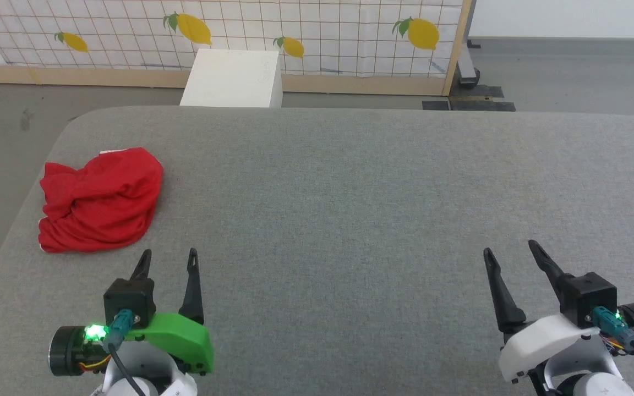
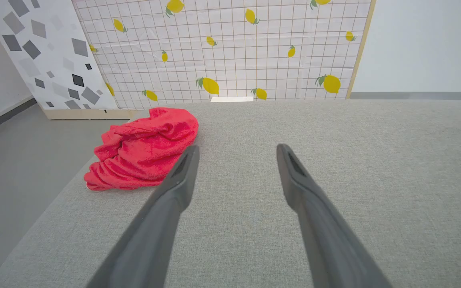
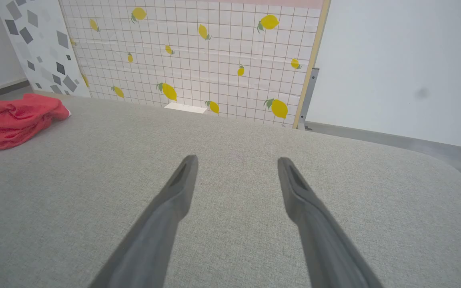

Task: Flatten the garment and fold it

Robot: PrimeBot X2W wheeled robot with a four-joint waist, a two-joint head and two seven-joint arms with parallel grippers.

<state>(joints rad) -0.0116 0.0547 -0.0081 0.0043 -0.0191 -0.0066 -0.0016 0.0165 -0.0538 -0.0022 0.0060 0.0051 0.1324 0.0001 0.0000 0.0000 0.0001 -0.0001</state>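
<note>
Head view puts the garment (image 1: 99, 201) in a crumpled red heap near the far left corner of the grey table (image 1: 361, 181), close to its left edge; the left gripper (image 1: 169, 252) hovers just short of the heap, fingers spread apart and holding nothing; the right gripper (image 1: 509, 246) stands well apart on the other side, likewise parted and empty. Flattening has not begun, so the step in hand looks like a first reach and pinch; the left arm is the better placed. A good grasp would take one outer fold at the heap's near edge rather than the bulk, then draw it toward the table's middle, where both arms can spread it; pulling leftward risks dragging cloth off the edge.
</note>
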